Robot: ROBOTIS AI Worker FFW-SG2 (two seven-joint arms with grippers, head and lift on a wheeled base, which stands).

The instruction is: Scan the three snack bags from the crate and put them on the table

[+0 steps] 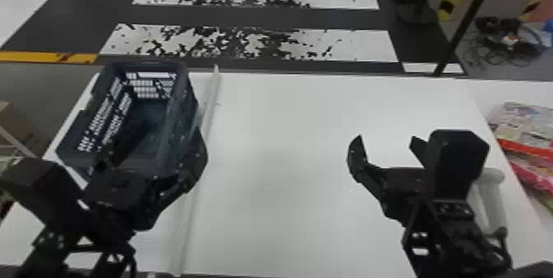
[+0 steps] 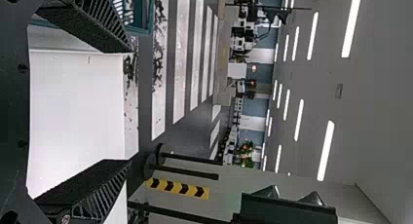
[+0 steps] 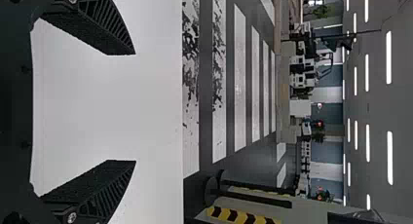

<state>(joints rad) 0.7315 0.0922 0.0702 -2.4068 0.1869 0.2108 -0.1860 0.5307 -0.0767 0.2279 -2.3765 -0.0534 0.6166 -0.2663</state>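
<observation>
Your left gripper (image 1: 151, 149) spread near crate (image 1: 185, 96) | your right gripper (image 1: 386, 138) spread above table (image 1: 279, 215) | printed bags (image 1: 526, 133) right, lettering blurred

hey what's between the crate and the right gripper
In the head view, a long pale strip runs beside the crate; from there to the right gripper, the white table is bare.

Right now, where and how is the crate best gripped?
I'd take the crate by the rim of its right wall, coming down from above with the left gripper, one of its open fingers inside and one outside. The crate stands upright with its top open, so that edge looks reachable.
</observation>
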